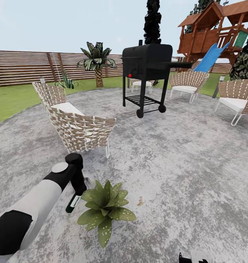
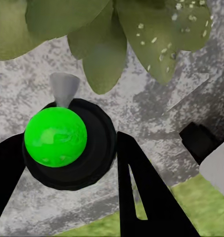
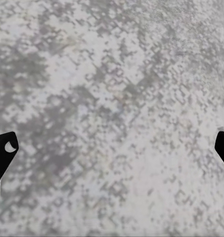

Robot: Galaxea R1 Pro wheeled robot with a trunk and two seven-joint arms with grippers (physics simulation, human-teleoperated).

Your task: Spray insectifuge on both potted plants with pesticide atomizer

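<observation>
My left gripper is shut on the pesticide atomizer, a slim dark bottle held just above the stone patio. One potted plant, a low rosette of pointed, white-speckled green leaves, stands right beside the bottle. In the left wrist view the atomizer is seen from above: a round black body with a bright green top and a grey nozzle aimed at the plant's leaves. Black fingers flank it. My right gripper hangs open over bare stone, its fingertips far apart.
A woven chair stands just behind the left arm. A black wheeled grill is at mid-patio, with more woven chairs behind and to the right. The lawn, a palm, a slatted fence and a wooden playset lie beyond.
</observation>
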